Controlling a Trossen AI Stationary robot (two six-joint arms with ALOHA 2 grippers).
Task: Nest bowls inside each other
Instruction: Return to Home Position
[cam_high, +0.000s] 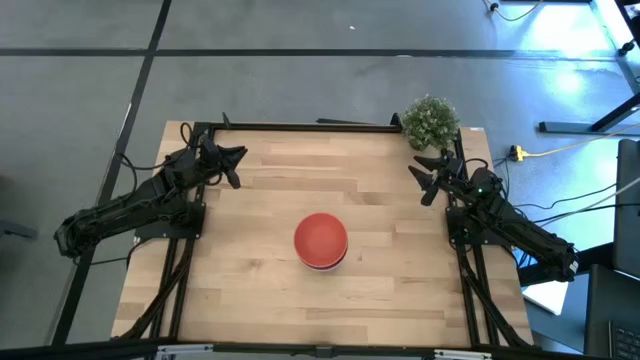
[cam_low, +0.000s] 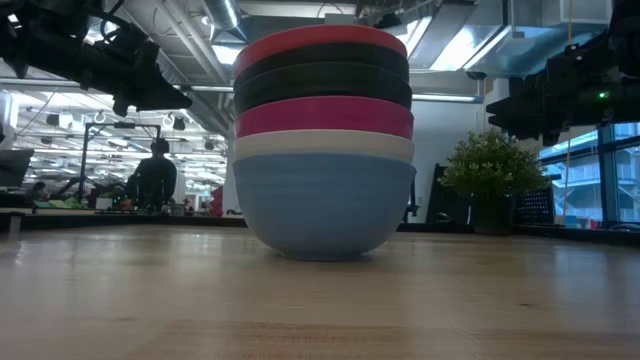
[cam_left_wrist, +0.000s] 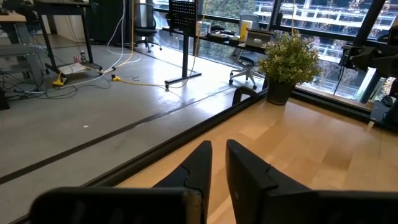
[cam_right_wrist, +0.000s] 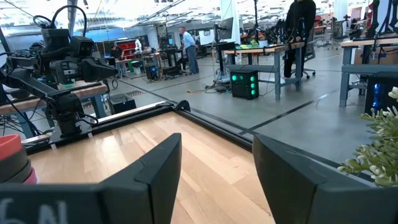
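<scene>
As the job looks done to me: six bowls (cam_high: 320, 240) nested into one stack, near the middle of the worktop (cam_high: 250, 295)
Order, bottom up: blue bowl (cam_low: 324, 205), white bowl (cam_low: 324, 147), pink bowl (cam_low: 324, 118), lower black bowl (cam_low: 322, 88), upper black bowl (cam_low: 322, 62), red bowl (cam_low: 320, 42) on top
Fit: each rim shows as a level band above the one below, so the stack sits square
Left gripper (cam_high: 236, 165): by the worktop's left edge, well apart from the stack; jaws nearly together with a slim gap, holding nothing
Right gripper (cam_high: 422, 182): by the right edge, near the potted plant (cam_high: 431, 120); jaws about half open, empty
Reason for placement: arms tucked at the sides, probably so nothing can nudge the stack
Outstanding: no loose bowl in sight; nothing left to nest, by my reckoning
</scene>
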